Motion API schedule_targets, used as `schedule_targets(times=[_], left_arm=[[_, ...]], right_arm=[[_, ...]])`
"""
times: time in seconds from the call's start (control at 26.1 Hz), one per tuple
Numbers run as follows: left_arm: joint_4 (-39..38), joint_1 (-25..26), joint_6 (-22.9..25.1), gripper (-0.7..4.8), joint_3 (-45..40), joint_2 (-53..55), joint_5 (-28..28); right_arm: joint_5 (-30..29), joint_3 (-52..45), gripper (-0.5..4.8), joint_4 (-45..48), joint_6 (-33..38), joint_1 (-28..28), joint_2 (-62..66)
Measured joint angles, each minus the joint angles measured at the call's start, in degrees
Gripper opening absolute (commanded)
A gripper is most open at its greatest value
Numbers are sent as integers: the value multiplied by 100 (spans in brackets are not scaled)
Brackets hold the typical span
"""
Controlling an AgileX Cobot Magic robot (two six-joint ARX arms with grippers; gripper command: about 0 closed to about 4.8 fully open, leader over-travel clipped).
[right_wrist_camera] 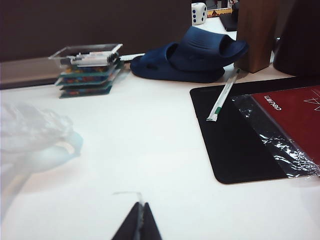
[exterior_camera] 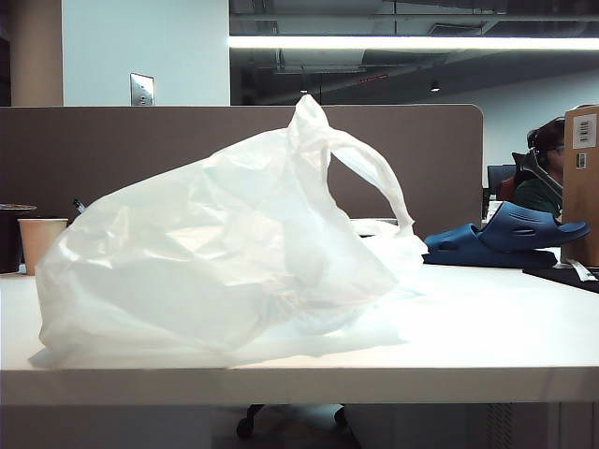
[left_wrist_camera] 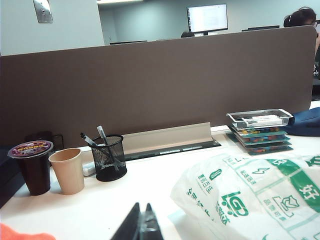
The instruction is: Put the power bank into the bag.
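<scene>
White desk [exterior_camera: 487, 327] surface ran wide, its front edge bare and open between the bag and the black mat [right_wrist_camera: 235, 145]. On it the bag [exterior_camera: 225, 262], crinkled translucent plastic, bulged near the front edge, one handle loop standing up; green print with Chinese characters and a logo showed on its side, too warped to read. The power bank could not be made out anywhere. A blue clog [right_wrist_camera: 192, 57] lay behind the mat, where a red booklet [right_wrist_camera: 295, 112] bore small illegible lettering. The left hand [left_wrist_camera: 142, 225] and right hand [right_wrist_camera: 139, 225] hung low over the desk, each pressed together and holding nothing.
</scene>
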Motion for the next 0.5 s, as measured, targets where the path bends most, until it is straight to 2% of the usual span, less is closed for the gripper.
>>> schedule_targets(times=[0.27,0.5], left_arm=[[286,0,-127,-7,-284,0,0],[352,0,-127,-7,-332,2,0]], right_arm=[[0,-612,-1,791,-256,0,0],[0,-647,-1,984,-490,2,0]])
